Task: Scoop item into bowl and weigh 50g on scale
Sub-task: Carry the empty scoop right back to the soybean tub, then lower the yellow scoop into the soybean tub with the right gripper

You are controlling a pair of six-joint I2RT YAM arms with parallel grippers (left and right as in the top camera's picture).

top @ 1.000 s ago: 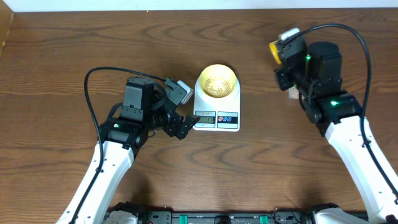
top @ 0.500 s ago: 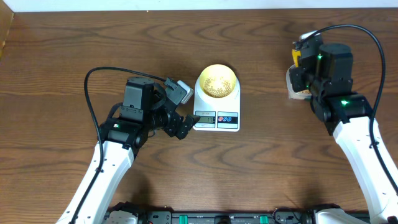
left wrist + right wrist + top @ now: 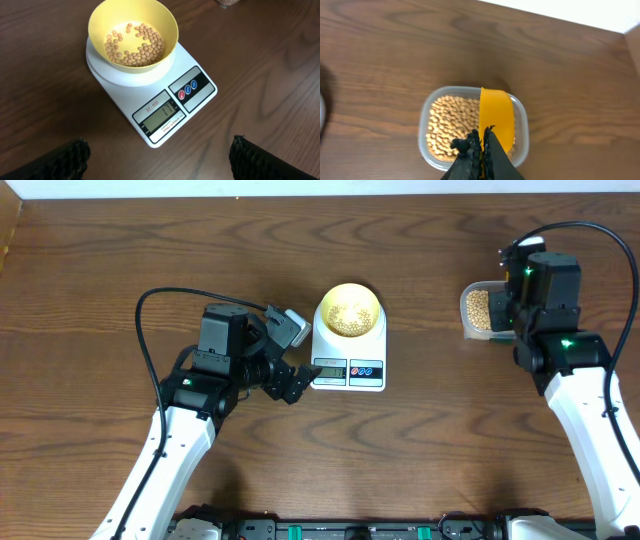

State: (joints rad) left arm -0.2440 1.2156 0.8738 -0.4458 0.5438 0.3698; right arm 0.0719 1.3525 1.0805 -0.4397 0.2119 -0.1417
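The pale yellow-green bowl [image 3: 349, 309] stands on the white scale [image 3: 349, 365] and holds a thin layer of tan beans [image 3: 135, 45]; bowl [image 3: 132, 20] and scale [image 3: 165, 107] also show in the left wrist view. My left gripper [image 3: 285, 350] is open and empty, just left of the scale; its fingertips [image 3: 160, 160] straddle bare table. My right gripper [image 3: 482, 145] is shut on the yellow scoop [image 3: 496, 115], held over the clear tub [image 3: 425, 150] full of beans [image 3: 449, 122]. In the overhead view the tub [image 3: 478, 310] is at the far right, partly under my right gripper [image 3: 522, 280].
The wooden table [image 3: 120, 260] carries only the scale and the tub. A white wall edge [image 3: 560, 12] runs along the table's back. A black cable [image 3: 160, 295] loops off the left arm.
My right arm has moved right, away from the scale, carrying the scoop over the tub, which now shows its beans. The left arm, bowl and scale have not moved.
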